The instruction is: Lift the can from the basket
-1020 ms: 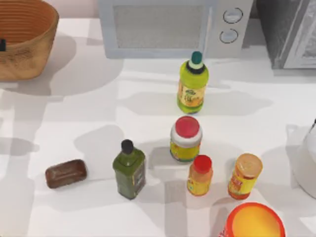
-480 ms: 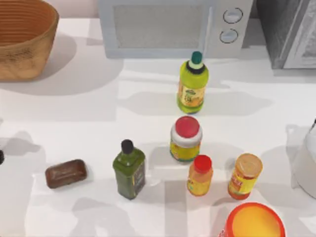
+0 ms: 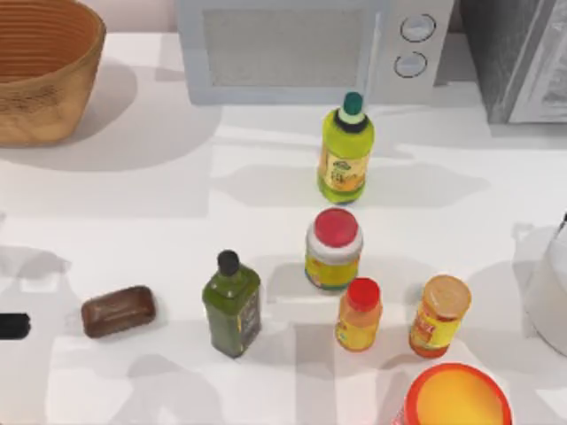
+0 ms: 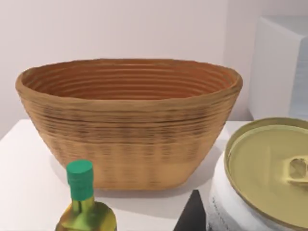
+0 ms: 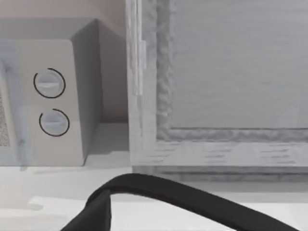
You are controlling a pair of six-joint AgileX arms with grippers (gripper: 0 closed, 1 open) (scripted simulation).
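Note:
The can looms close in the left wrist view, with its pale cream-gold top and pull tab facing up and a white side. One dark finger of my left gripper presses against its side. The can is outside the basket, which stands behind it, round and woven in orange-brown wicker. From above, the basket sits at the table's far left corner. A black piece of my left gripper pokes in at the left edge, near the front. My right arm is parked at the right; a black part of it crosses its wrist view.
A microwave lines the back. Mid-table stand a yellow-green bottle, a red-lidded jar, a dark green bottle, two orange bottles and a brown block. A white vessel is at the right edge.
The black piece of my left gripper has left the basket's side and travelled down the left edge toward the table's front. Nothing else on the table has shifted.

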